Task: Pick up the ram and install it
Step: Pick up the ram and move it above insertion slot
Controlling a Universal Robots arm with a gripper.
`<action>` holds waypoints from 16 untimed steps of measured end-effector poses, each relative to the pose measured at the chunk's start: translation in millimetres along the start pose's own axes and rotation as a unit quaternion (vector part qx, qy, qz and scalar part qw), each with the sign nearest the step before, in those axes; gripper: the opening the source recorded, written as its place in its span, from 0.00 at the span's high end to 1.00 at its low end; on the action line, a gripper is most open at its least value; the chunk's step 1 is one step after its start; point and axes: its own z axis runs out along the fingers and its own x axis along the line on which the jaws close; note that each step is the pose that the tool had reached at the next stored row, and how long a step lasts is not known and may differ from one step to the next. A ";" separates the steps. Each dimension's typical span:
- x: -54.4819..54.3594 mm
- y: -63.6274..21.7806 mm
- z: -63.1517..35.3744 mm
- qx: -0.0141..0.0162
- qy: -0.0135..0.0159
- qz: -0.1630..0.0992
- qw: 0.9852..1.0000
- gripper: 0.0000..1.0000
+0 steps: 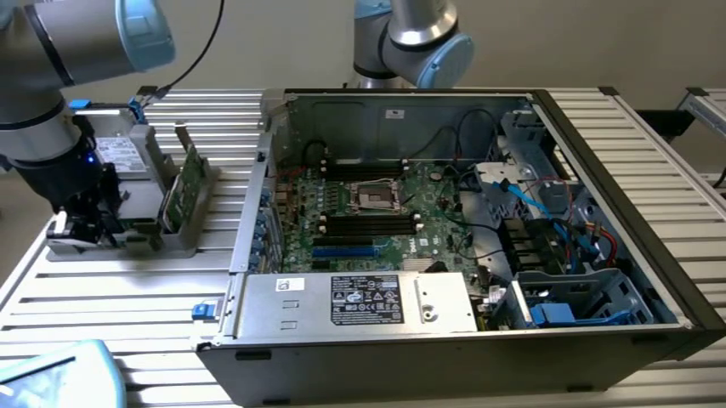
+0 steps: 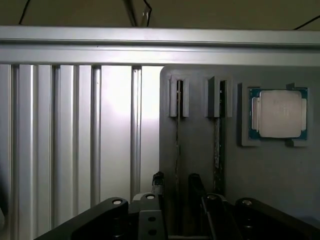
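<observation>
The ram (image 2: pixel 178 145) stands edge-on in a slot of the grey holder (image 2: pixel 265 190), seen as a thin dark strip. My gripper (image 2: pixel 176 181) hangs over it, open, with one finger on each side of the stick and a gap on both sides. In the exterior view the gripper (image 1: pixel 82 231) is low at the holder's (image 1: pixel 142 234) end, at that view's left, outside the computer case (image 1: pixel 618 170). The motherboard's black slots (image 1: pixel 365 223) lie inside the case, beside the processor socket.
A second thin board (image 2: pixel 218 145) stands in the neighbouring slot. A processor chip (image 2: pixel 279 114) rests in a recess of the holder. A taller green card (image 1: pixel 182 189) with a metal bracket stands in the holder. Another arm (image 1: pixel 411 34) rises behind the case.
</observation>
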 end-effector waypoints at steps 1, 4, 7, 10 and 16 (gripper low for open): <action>0.4 0.0 0.0 0.000 0.000 0.000 1.000 0.67; 0.5 -0.2 3.7 0.000 -0.001 0.000 1.000 0.67; 0.6 -0.3 5.9 0.000 -0.002 0.000 1.000 0.67; 0.3 -0.4 6.3 0.000 -0.008 -0.002 1.000 0.67; 0.2 0.2 7.5 -0.001 -0.012 -0.014 1.000 0.67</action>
